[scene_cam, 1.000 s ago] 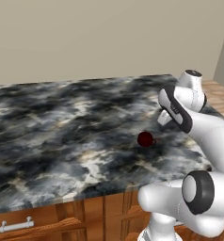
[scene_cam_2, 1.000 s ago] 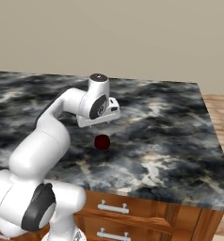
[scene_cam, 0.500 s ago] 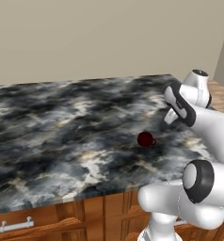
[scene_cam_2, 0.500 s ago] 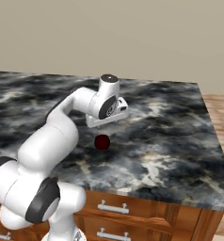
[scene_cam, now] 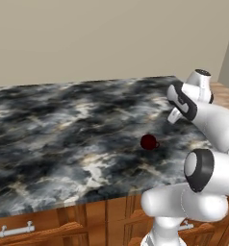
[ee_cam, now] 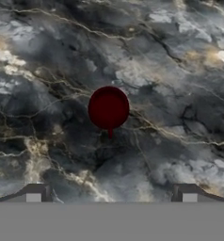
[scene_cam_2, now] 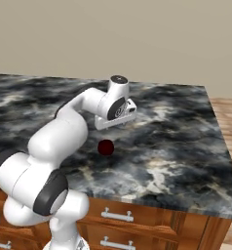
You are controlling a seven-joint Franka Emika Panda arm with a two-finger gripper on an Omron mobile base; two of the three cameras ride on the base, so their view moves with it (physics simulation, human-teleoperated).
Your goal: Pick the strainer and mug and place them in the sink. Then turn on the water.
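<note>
mug: small dark maroon mug (scene_cam: pixel 148 142) sat upright on the dark marbled counter (scene_cam: pixel 63 125), out in the open, nothing touching it. its little handle stuck out to the right in the left base view; in my hand view (ee_cam: pixel 108 107) the handle pointed down toward my fingertips.
mug from right base: (scene_cam_2: pixel 106 147) sat on the near half of the counter, just below my hand in the picture.
my pincer: my gripper (ee_cam: pixel 111 193) was spread wide and pinched nothing. both fingertips (ee_cam: pixel 35 192) showed at the bottom of the hand view, well apart, with bare marble between them.
pincer vs mug: i hung above the counter looking down at it. the mug lay ahead of my tips and roughly centred between them, no contact.
my hand in base views: white wrist and hand (scene_cam_2: pixel 116 110) were held over the counter beyond the mug; couldn't make out the fingers there.
below counter: wooden drawers with metal handles (scene_cam_2: pixel 116 215) ran under the front edge.
backdrop: plain beige wall (scene_cam: pixel 87 38) stood behind the counter.
</note>
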